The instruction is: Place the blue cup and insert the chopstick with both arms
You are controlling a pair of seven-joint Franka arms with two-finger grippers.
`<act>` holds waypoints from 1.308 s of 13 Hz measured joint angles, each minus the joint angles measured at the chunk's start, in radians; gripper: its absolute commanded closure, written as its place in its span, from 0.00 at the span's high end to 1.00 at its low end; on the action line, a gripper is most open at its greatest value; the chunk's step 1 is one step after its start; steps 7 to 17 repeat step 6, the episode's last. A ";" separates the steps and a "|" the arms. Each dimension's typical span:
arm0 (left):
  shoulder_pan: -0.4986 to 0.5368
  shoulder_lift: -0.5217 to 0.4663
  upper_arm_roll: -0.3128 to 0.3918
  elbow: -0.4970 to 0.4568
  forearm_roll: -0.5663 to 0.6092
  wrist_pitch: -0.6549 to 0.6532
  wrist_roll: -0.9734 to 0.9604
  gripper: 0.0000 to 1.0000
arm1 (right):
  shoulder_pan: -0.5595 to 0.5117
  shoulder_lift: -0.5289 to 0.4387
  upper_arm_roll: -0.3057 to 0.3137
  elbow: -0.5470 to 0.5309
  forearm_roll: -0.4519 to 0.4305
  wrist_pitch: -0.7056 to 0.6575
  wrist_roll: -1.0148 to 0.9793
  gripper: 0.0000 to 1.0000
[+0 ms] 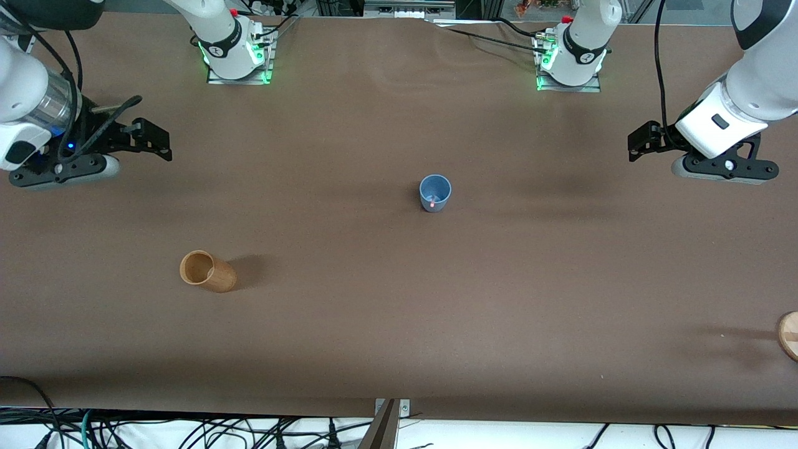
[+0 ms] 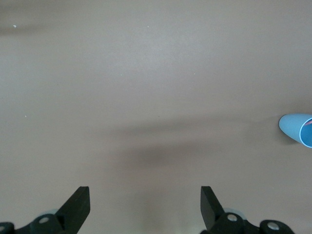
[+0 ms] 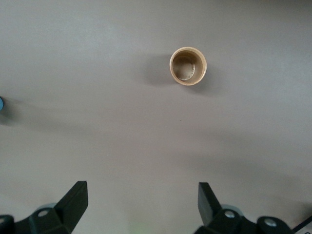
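Note:
The blue cup [image 1: 434, 192] stands upright near the middle of the table. The pink chopstick [image 1: 432, 203] stands inside it, with only its tip showing at the rim. My left gripper [image 1: 639, 142] is open and empty above the table at the left arm's end, well away from the cup. In the left wrist view my left gripper [image 2: 144, 195] is over bare table, with the blue cup [image 2: 296, 129] at the picture's edge. My right gripper [image 1: 159, 140] is open and empty at the right arm's end. In the right wrist view my right gripper [image 3: 141, 192] is also over bare table.
A brown wooden cup [image 1: 206, 271] stands nearer to the front camera, toward the right arm's end; it also shows in the right wrist view [image 3: 188, 66]. A round wooden piece [image 1: 789, 334] lies at the table's edge at the left arm's end.

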 measured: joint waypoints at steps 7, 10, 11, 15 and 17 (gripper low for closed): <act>0.003 0.000 0.002 0.000 0.000 -0.003 0.000 1.00 | -0.004 -0.021 0.015 -0.027 -0.005 0.012 0.000 1.00; 0.003 0.000 0.002 0.000 0.000 -0.003 0.000 1.00 | -0.004 -0.021 0.015 -0.027 -0.005 0.012 0.000 1.00; 0.003 0.000 0.002 0.000 0.000 -0.003 0.000 1.00 | -0.004 -0.021 0.015 -0.027 -0.005 0.012 0.000 1.00; 0.003 0.000 0.002 0.000 0.000 -0.003 0.000 1.00 | -0.004 -0.021 0.015 -0.027 -0.005 0.012 0.000 1.00; 0.003 0.000 0.002 0.000 0.000 -0.003 0.000 1.00 | -0.004 -0.021 0.015 -0.027 -0.005 0.012 0.000 1.00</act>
